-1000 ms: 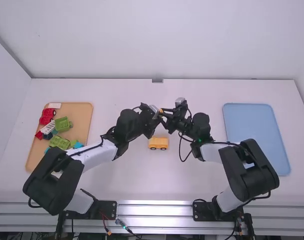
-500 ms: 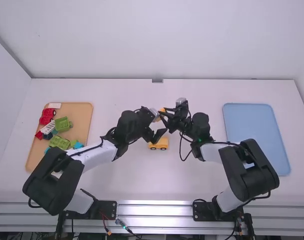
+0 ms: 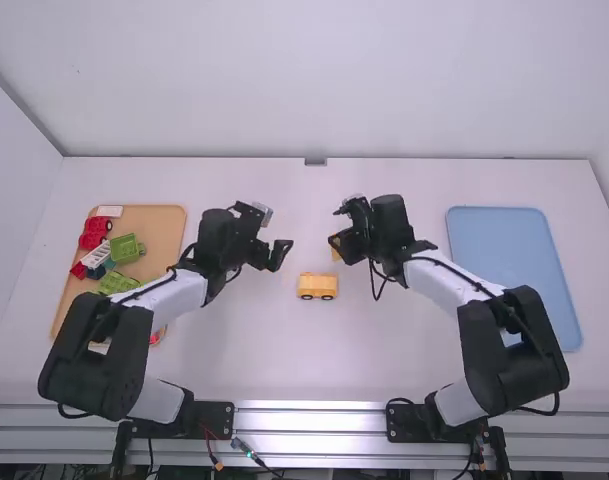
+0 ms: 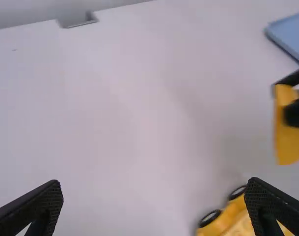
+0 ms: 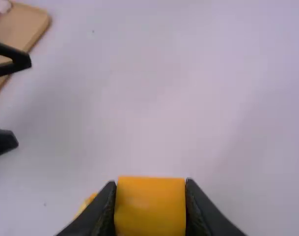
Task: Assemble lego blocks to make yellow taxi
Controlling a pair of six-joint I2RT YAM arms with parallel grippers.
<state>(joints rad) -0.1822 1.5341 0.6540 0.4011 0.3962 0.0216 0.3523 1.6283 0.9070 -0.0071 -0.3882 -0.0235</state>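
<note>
In the high view the left gripper is open, left of the yellow car base that lies on the table. The right gripper is shut on a yellow block, above and right of the car base. The left wrist view has the left gripper with its fingers wide apart and nothing between them, the wheeled car base by one finger, and the held yellow block farther off. In the right wrist view the yellow block is pinched in the right gripper.
A tan tray with red, green and other coloured blocks stands on the left of the table. A light blue tray is on the right. White table surface lies in front of the car base.
The grippers have come apart. The left one let go of the yellow block and moved left, open; the right one keeps the block, lowered slightly toward the camera side.
</note>
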